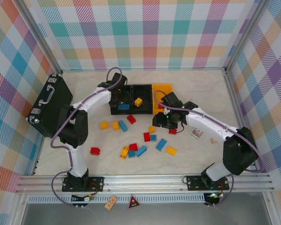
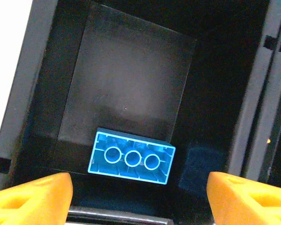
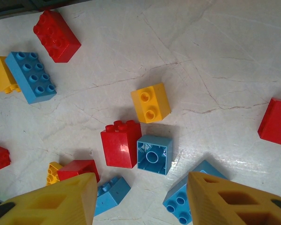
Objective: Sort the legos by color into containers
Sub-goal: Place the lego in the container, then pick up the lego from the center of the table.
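Note:
My left gripper hangs over the left black container, open. In the left wrist view its orange fingertips stand wide apart above a blue lego that lies upside down on the bin floor. The middle black container holds a yellow lego. The yellow-orange container stands to its right. My right gripper is open above the loose legos. Below its fingers lie a red lego, an upturned blue one and a yellow one.
Several red, blue and yellow legos lie scattered on the table between the arms, from a red one to a yellow one. A black briefcase stands at the left. A small printed card lies right of my right gripper.

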Available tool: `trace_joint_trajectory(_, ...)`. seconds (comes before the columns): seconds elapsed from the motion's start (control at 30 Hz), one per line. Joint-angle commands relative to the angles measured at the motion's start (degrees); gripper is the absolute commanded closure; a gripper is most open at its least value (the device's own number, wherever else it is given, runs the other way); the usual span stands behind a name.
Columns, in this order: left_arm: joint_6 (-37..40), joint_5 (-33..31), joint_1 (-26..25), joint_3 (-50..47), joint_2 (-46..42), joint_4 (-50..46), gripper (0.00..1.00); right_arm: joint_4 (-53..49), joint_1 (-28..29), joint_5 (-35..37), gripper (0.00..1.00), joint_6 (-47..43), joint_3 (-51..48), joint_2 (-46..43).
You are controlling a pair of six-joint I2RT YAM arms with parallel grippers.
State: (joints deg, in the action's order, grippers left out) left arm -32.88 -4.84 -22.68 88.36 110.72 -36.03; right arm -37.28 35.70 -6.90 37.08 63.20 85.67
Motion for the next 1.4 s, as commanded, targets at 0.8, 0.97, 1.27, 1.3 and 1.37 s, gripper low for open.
trace_joint_trajectory(0.8, 4.9, 20.4, -12.0, -26.3, -24.3, 12.0, 0.28, -10.9, -2.9, 14.4, 0.43, 2.0, 1.6, 6.6)
trace_joint_trajectory(0.97, 3.6, 18.9, -14.1, -29.5, -25.4, 12.0, 0.27, -9.7, -3.9, 16.6, 0.39, 2.3, 1.2, 9.6)
trace_joint_trajectory(1.27, 2.6, 17.5, -16.6, -30.0, -24.7, 12.2, 0.28, -7.5, -5.8, 16.8, 0.40, 2.6, 0.6, 13.9)
trace_joint_trajectory(1.3, 2.6, 17.4, -16.7, -30.0, -24.6, 12.2, 0.28, -7.3, -5.9, 16.7, 0.40, 2.5, 0.6, 14.3)
trace_joint_trajectory(1.37, 2.5, 17.4, -16.8, -30.0, -24.3, 12.3, 0.28, -6.0, -6.2, 16.1, 0.41, 2.5, 0.0, 14.7)
